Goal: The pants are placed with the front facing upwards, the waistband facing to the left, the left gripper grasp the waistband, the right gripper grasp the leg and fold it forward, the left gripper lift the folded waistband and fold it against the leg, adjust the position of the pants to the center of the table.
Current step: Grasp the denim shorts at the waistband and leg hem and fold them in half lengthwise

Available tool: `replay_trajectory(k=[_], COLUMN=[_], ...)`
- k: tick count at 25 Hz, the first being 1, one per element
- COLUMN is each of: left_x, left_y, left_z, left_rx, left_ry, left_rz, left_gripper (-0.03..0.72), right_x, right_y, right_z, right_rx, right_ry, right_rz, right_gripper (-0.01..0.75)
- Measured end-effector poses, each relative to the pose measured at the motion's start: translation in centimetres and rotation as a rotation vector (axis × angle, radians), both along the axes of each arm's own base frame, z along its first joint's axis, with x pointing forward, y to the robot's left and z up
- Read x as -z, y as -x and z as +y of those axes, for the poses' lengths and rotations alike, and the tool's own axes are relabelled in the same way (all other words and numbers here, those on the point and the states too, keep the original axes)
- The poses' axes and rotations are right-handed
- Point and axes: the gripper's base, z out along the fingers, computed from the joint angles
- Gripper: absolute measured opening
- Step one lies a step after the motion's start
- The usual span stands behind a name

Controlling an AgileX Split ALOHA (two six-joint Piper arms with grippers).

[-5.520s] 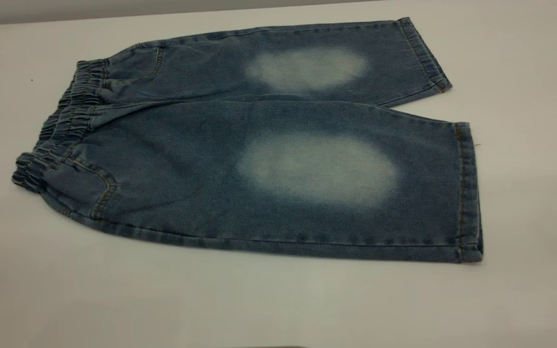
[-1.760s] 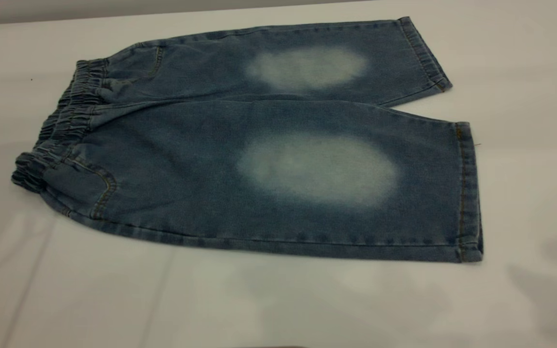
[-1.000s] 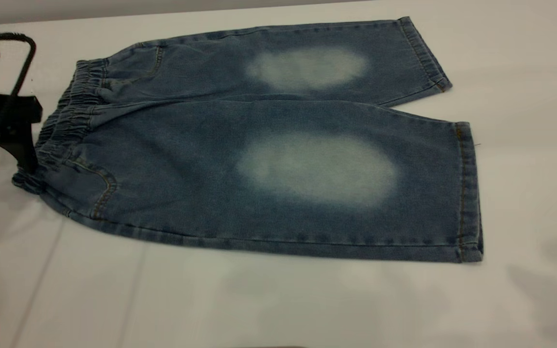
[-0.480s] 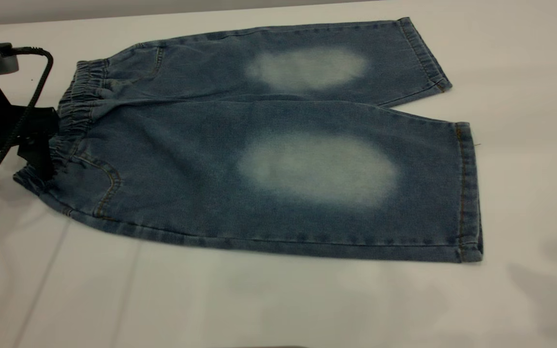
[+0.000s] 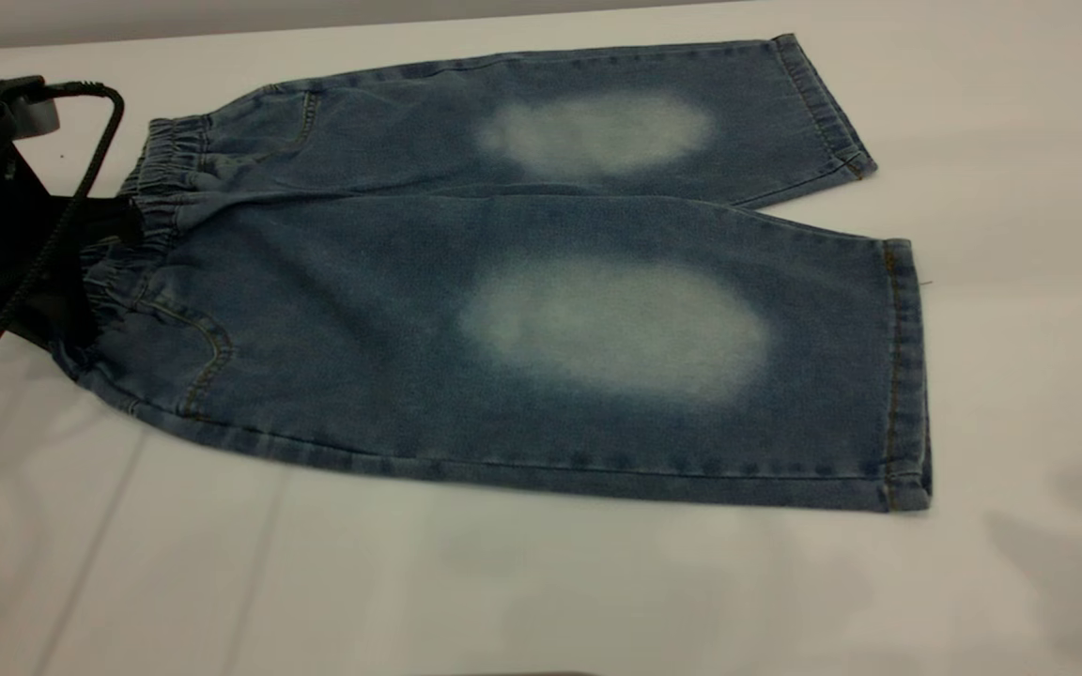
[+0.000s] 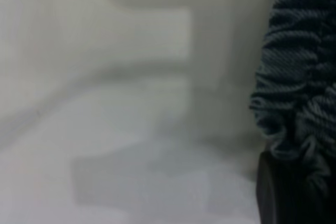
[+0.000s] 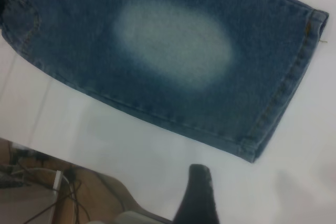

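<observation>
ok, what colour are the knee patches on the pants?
Pale, whitish faded ovals on blue denim pants, one per knee; the exterior view shows both best.

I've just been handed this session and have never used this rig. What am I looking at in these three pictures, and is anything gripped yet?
The wide picture comes from a camera outside the rig, looking down at a white table. Blue denim pants lie flat on it, the gathered waistband to the left. The other two pictures come from cameras on the two arms' wrists. The left gripper, black with a braided cable, sits at the waistband; whether its fingers have closed on the fabric cannot be seen. Its wrist camera shows the puckered band close up. The right gripper shows only one dark finger, above the table beside the leg hem, touching nothing.
</observation>
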Motion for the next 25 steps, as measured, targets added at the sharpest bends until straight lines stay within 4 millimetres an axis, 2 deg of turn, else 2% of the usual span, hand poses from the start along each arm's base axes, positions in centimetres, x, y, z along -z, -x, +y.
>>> replay_trajectory(k=[9,12,16,25], left_x=[-2.1,-3.7,-5.5,-6.0], left_y=[0.0,0.0,0.0,0.0], left_z=[0.0,-0.2,-0.6,-0.9], left_rx=[0.086,0.113,0.143,0.153], left_ry=[-0.034,-0.045,-0.054,-0.055], left_rz=[-0.055,-0.086,-0.129,-0.141], left_gripper=[0.065,0.062,0.062,0.062], right_x=[0.6,2.4,5.2,11.4], right_y=[-0.4,-1.1,-2.2,-3.4], right_z=[0.3,0.8,2.6,8.0], right_rx=[-0.036,-0.057,-0.117,-0.27], right_ry=[-0.019,-0.031,-0.008,0.101], right_rz=[0.031,0.093,0.183,0.317], right_gripper=[0.526,0.526,0.526,0.526])
